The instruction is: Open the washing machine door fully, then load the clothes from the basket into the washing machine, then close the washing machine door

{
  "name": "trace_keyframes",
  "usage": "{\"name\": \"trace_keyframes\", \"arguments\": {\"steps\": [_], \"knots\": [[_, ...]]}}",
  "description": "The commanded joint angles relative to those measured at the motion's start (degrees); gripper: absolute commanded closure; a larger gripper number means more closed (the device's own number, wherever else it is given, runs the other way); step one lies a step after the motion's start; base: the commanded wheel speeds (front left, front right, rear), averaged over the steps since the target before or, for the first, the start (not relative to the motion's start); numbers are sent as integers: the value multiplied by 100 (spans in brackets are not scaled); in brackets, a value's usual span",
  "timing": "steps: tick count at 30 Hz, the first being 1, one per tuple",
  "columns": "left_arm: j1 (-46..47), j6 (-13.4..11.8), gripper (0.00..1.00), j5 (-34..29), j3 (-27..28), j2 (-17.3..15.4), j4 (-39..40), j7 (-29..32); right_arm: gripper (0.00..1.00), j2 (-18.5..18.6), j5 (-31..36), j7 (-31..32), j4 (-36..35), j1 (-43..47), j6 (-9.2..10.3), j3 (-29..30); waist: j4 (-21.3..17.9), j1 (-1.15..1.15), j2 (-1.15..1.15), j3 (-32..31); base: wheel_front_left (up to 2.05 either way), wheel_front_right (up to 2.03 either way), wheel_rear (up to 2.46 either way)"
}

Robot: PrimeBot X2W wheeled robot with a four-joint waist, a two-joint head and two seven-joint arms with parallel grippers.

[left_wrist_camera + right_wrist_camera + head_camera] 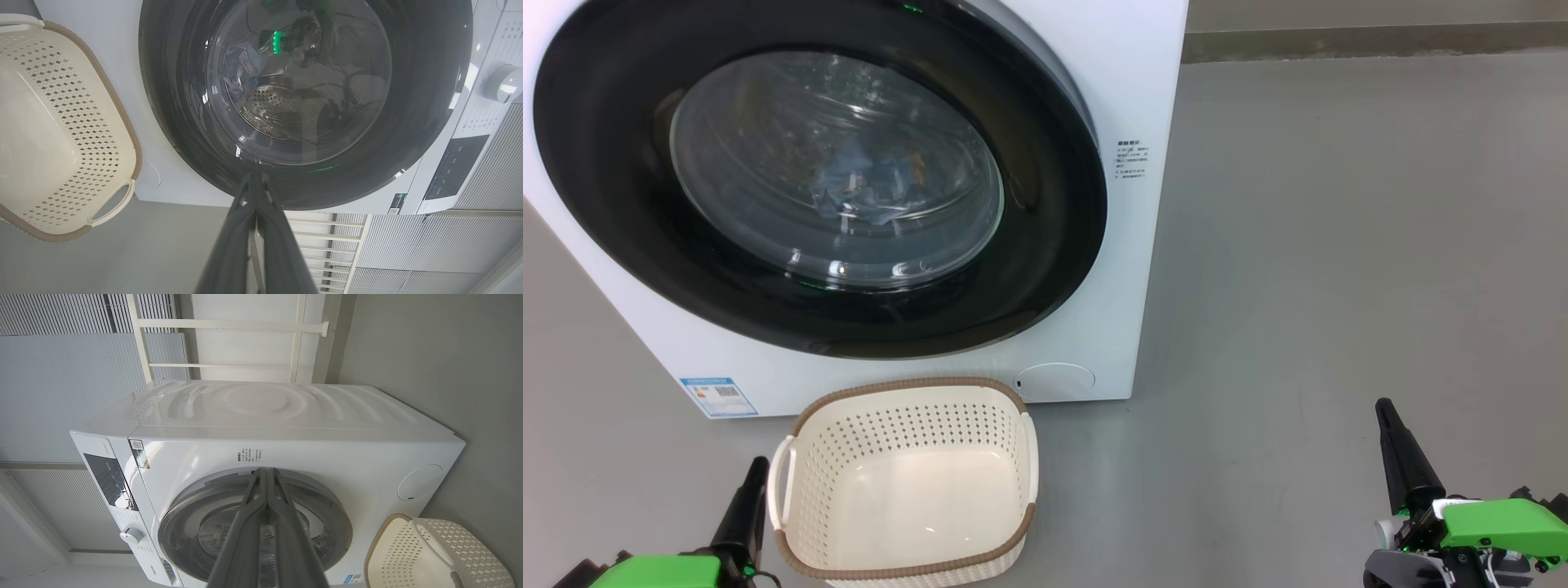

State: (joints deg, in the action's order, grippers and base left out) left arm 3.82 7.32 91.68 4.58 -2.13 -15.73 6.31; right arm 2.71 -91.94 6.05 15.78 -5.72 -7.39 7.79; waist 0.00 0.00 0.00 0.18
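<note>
Left fingers: pressed together and holding nothing, low beside the left handle of the basket, not touching it.
Right fingers: pressed together too and empty, over bare floor, well to the right of the washing machine.
Washing machine door: sits flush against the machine's white front. It looks closed, though I cannot tell whether the latch has caught.
Clothes: a light blue garment with a touch of orange shows through the glass, inside the drum. The pale one cannot be made out.
Basket: empty, upright on the floor just in front of the machine, below the door.
Done, as I judge it: opening, loading and closing.
Left: apparently nothing, at most a check of the latch.
</note>
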Motion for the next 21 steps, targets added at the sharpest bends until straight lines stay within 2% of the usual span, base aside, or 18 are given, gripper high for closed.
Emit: {"name": "trace_keyframes", "arguments": {"steps": [1, 21], "knots": [[237, 17, 100, 49, 194, -75, 168, 17, 100, 17, -23, 44, -176, -46, -10, -128, 0, 0, 0, 0, 0, 0, 0], [237, 17, 100, 50, 194, -75, 169, 17, 100, 17, -23, 43, -176, -46, -10, -128, 0, 0, 0, 0, 0, 0, 0]]}}
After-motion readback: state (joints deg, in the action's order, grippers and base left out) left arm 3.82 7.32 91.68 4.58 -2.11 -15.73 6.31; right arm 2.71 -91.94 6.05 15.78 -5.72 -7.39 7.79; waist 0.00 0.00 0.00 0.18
